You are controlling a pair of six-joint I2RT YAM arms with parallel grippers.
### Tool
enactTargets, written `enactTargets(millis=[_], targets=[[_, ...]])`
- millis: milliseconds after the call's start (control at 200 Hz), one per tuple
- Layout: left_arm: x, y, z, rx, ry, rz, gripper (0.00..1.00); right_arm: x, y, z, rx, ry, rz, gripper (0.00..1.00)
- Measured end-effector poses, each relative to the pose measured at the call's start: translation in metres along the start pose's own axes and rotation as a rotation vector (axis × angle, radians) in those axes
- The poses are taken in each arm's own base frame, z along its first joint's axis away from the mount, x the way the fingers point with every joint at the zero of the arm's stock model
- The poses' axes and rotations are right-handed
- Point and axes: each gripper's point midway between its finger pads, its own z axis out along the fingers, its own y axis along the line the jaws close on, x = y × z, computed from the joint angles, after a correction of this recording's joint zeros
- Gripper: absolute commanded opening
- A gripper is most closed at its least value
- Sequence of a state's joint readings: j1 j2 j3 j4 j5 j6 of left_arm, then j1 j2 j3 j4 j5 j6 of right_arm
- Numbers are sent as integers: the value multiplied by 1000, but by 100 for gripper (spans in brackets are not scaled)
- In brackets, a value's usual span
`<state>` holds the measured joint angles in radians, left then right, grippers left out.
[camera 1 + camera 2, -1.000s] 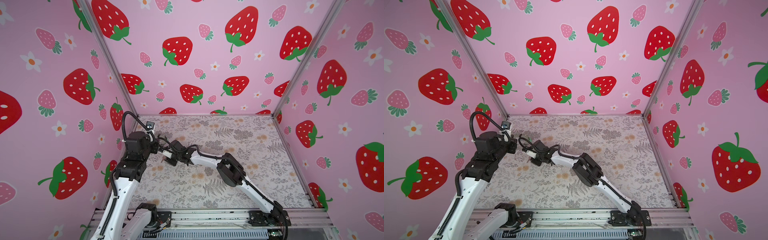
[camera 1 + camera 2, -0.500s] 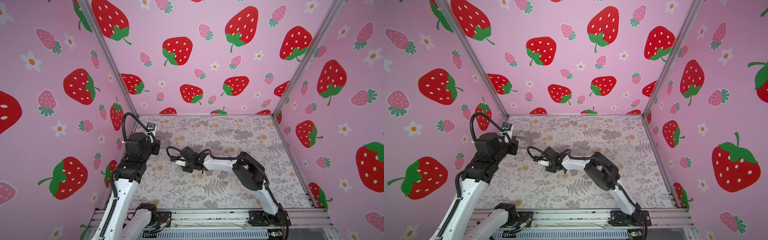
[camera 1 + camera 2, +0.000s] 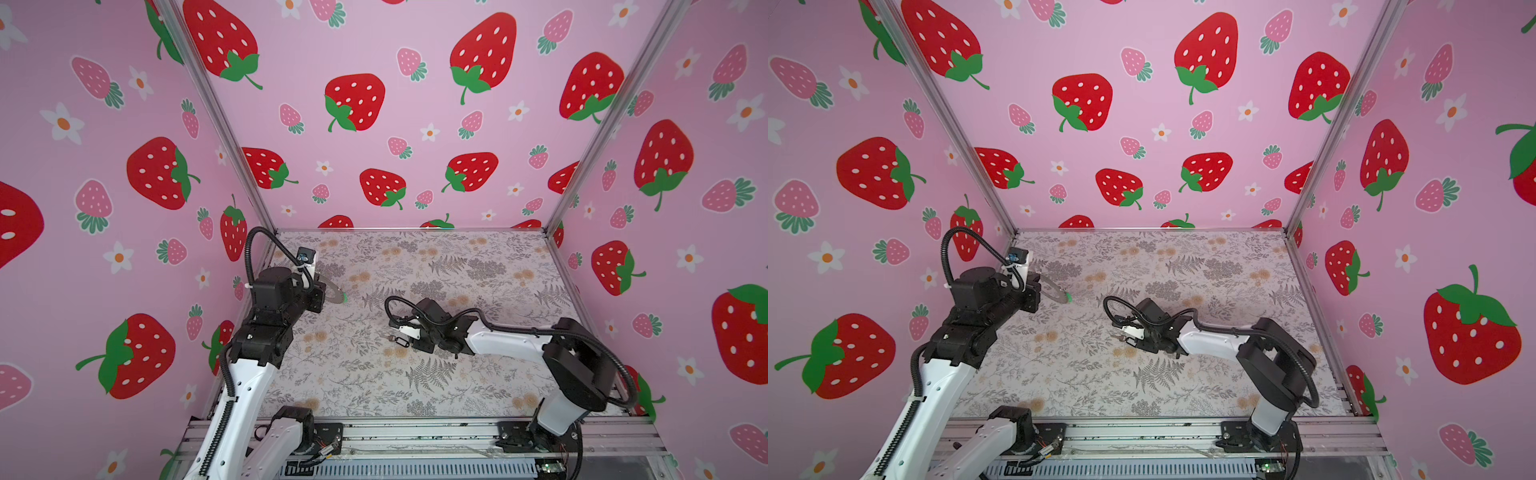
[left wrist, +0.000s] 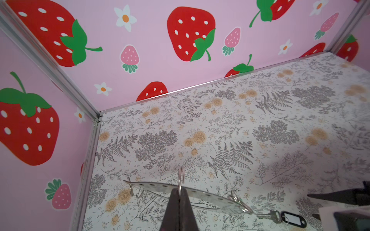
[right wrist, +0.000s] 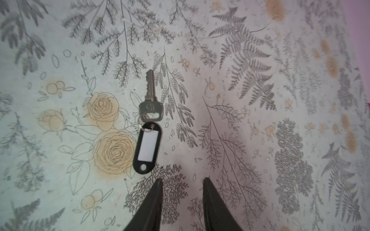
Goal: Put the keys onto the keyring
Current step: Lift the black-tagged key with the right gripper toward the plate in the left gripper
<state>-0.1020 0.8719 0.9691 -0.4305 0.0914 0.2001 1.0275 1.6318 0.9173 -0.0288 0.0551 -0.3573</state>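
- The keyring point(image 4: 156, 187) is a thin, flat metal plate with small edge holes and wire loops. It is held roughly level above the surface point(image 4: 260, 124), near its left edge and toward the far-left corner. We judge it stiff, light and slick, so an edge grip may let it pivot.
- The green tag point(image 3: 343, 297) shows in both top views at the keyring's rim, on the side away from the gripper. It looks already hung there, though the link is too small for us to tell.
- The black-rimmed tag point(image 5: 148, 148) lies flat around the middle of the surface, well away from every edge. A small split ring point(image 5: 140, 123) joins it to a metal key point(image 5: 151, 100).
- We expect this pair to be light. The tag is smooth plastic that will probably slide if nudged, and the two parts will swing about the split ring. We would pinch the tag across its long sides, or take the key's head, leaving the split ring free to meet a wire loop point(image 4: 181, 176).
- The left gripper point(image 4: 179, 195) has its jaws pressed together on the keyring's near edge, right at that upright loop.
- The right gripper point(image 5: 181, 181) is empty, with its jaws apart low over the surface. Its tips are just beside the tag's end, and the tag sits off to one side of the gap, not within it.
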Motion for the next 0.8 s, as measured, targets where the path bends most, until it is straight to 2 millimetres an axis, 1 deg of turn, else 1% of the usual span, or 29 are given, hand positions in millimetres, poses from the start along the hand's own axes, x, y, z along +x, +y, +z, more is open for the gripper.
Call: enactTargets(millis=[55, 110, 205, 335, 490, 550, 675, 800], targets=[[3, -8, 2, 39, 1, 13, 0, -11, -1, -11, 5, -65, 27, 32], [10, -16, 5, 74, 12, 23, 0, -20, 1, -18, -6, -115, 45, 31], [24, -29, 10, 133, 41, 45, 0, -28, 5, -16, -34, -154, 50, 28], [33, -40, 13, 184, 52, 71, 0, -23, 18, -2, -84, -145, 15, 25], [30, -48, 14, 228, 33, 91, 0, -13, 30, 9, -112, -148, -107, 23], [29, -52, 15, 249, 17, 92, 0, -11, 32, 11, -113, -149, -166, 22], [33, -61, 19, 288, 18, 94, 0, -9, 35, 17, -111, -157, -276, 21], [33, -64, 20, 302, 16, 97, 0, -2, 40, 27, -124, -148, -339, 21]])
